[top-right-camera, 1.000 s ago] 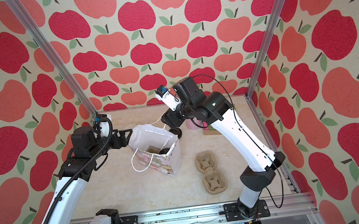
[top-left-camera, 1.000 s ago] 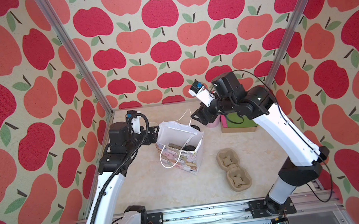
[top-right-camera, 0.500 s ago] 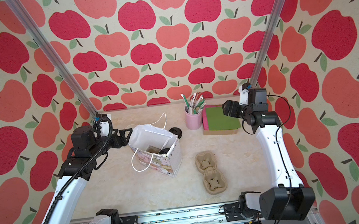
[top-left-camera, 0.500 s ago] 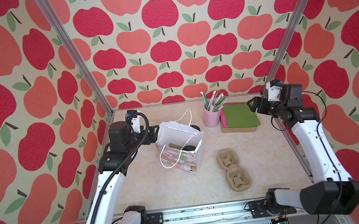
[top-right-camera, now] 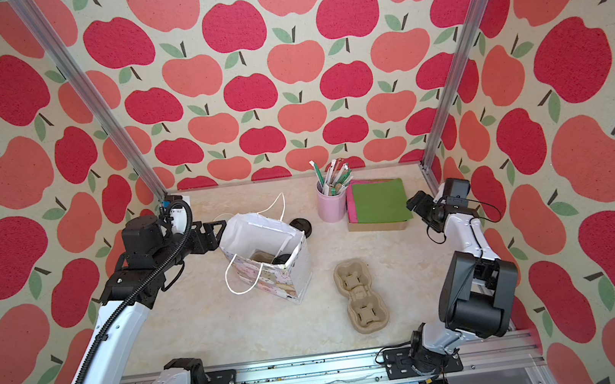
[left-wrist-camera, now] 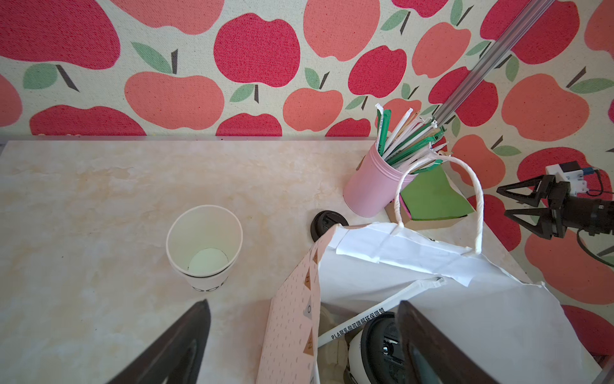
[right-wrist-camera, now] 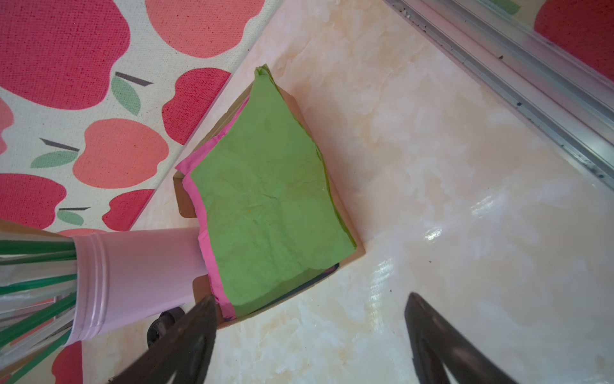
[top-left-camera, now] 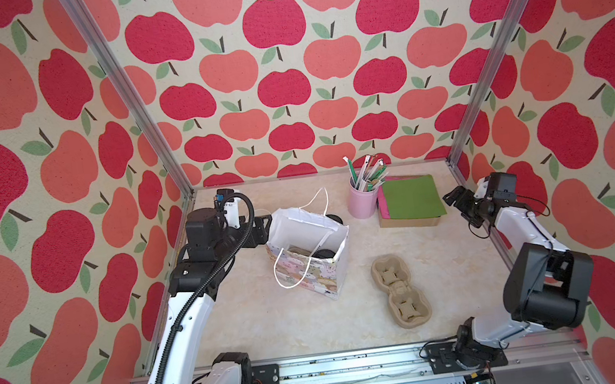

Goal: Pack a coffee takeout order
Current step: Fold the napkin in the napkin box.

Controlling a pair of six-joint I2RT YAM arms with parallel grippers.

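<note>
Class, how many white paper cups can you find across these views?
2. One open cup stands on the table beside the gift bag; one lidded cup is inside that bag. Others may be hidden deeper inside.

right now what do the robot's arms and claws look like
The left arm and right arm are white shells with black joints. A ribbed black hose runs up the left one; thin black wires loop near the right claw. The left claw matches: black, triangular open-frame fingers.
</note>
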